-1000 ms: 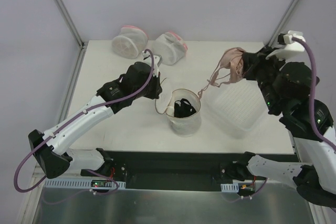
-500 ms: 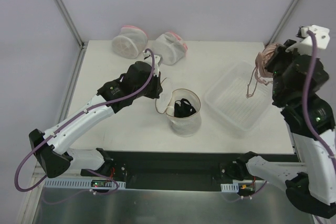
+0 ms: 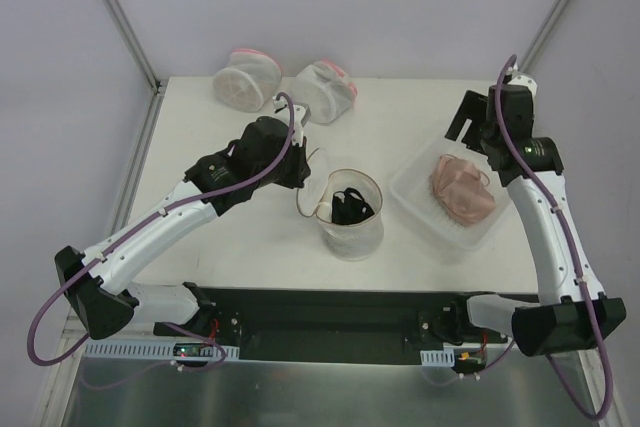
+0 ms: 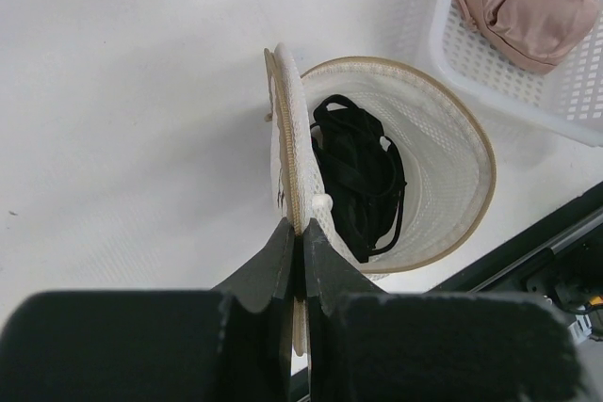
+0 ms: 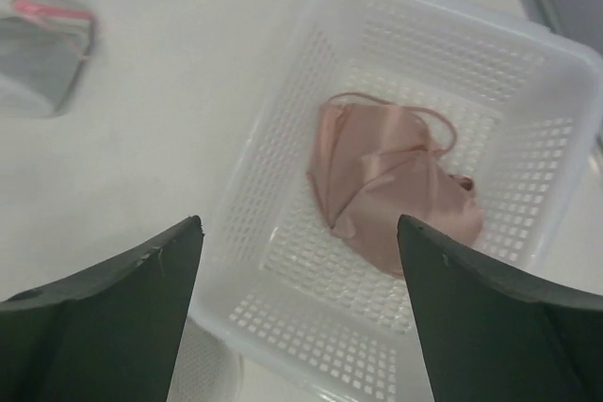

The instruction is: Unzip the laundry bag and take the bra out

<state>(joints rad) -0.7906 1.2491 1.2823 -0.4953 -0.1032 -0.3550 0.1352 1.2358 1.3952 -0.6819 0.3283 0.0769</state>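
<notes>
The laundry bag (image 3: 352, 219) stands unzipped at the table's middle, its tan-rimmed mouth (image 4: 429, 152) facing up. A black strappy garment (image 4: 363, 176) lies inside it. My left gripper (image 4: 301, 233) is shut on the zip edge of the bag's round flap (image 4: 283, 134) and holds it upright; in the top view this gripper (image 3: 305, 185) is at the bag's left rim. The pink bra (image 3: 462, 190) lies crumpled in the white perforated tray (image 3: 455, 237). My right gripper (image 5: 300, 221) hangs open above the tray (image 5: 283, 327), apart from the bra (image 5: 391, 185), with nothing between its fingers.
Two white mesh pouches with pink-red trim (image 3: 247, 77) (image 3: 325, 89) lie at the table's back left; one shows in the right wrist view's corner (image 5: 42, 44). Metal frame posts rise at both back corners. A black rail runs along the near edge.
My right gripper carried the bra rightwards over the tray and opened; the bra now lies in the tray. The left arm has not moved.
</notes>
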